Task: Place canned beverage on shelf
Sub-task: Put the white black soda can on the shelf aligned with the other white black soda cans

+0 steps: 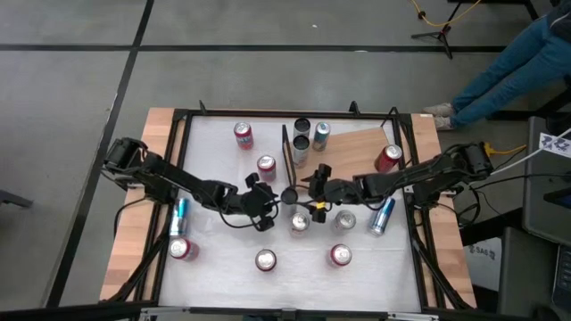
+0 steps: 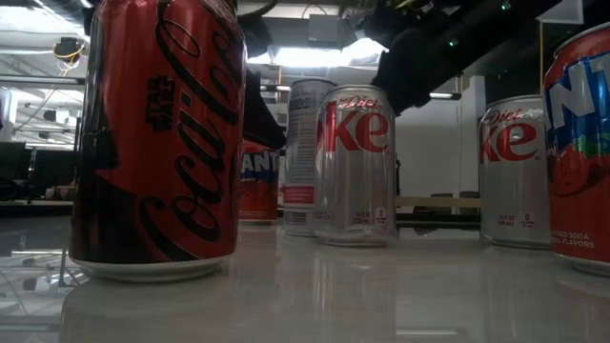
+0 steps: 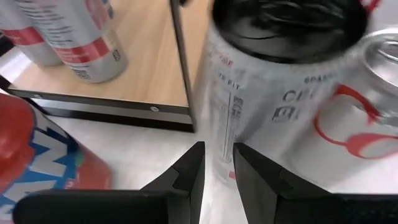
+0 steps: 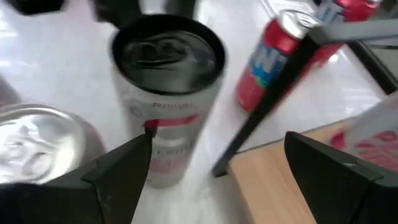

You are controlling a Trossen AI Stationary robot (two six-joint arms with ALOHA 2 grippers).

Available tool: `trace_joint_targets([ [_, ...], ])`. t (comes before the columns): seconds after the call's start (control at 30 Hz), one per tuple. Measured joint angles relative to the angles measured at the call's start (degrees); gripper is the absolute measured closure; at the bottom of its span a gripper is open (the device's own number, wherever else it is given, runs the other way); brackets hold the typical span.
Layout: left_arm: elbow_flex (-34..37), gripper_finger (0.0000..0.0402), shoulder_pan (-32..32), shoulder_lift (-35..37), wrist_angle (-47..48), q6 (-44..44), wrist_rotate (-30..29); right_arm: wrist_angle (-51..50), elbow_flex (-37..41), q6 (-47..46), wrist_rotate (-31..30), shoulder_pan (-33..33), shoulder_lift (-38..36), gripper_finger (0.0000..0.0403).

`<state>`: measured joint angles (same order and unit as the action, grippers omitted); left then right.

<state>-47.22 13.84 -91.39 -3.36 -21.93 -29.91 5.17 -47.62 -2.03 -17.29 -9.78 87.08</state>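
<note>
Black-topped can (image 1: 290, 194) is stood on the white table (image 1: 214, 267), just off the shelf's (image 1: 361, 147) black frame post (image 1: 286, 152), between both grippers. Left gripper (image 1: 268, 198) is parked beside that can, fingers (image 3: 189, 177) nearly pressed together, gripping nothing. Right gripper (image 1: 312, 189) is set on the can's other side, fingers (image 4: 118, 168) spread wide, can not yet pinched. Three cans (image 1: 308, 135) are seen on the shelf board near the post, a red can (image 1: 387, 158) at its far end; bare wood is left between them. A silver can (image 1: 299, 223) sits close by the black-topped can, so room there is tight.
</note>
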Motion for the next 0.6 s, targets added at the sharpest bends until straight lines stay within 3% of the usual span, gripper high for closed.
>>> trace_joint_targets([
  [0.2, 0.0, 0.0317, -1.3, 0.0, -0.5, 0.0, 0.2, 2.9, 0.0, 1.0, 4.9, 0.0, 0.1, 0.0042],
  [0.6, 0.0, 0.0317, -1.1, 0.0, 1.4, 1.7, 0.3, -0.2, 0.0, 1.0, 4.9, 0.0, -1.0, 0.0042],
])
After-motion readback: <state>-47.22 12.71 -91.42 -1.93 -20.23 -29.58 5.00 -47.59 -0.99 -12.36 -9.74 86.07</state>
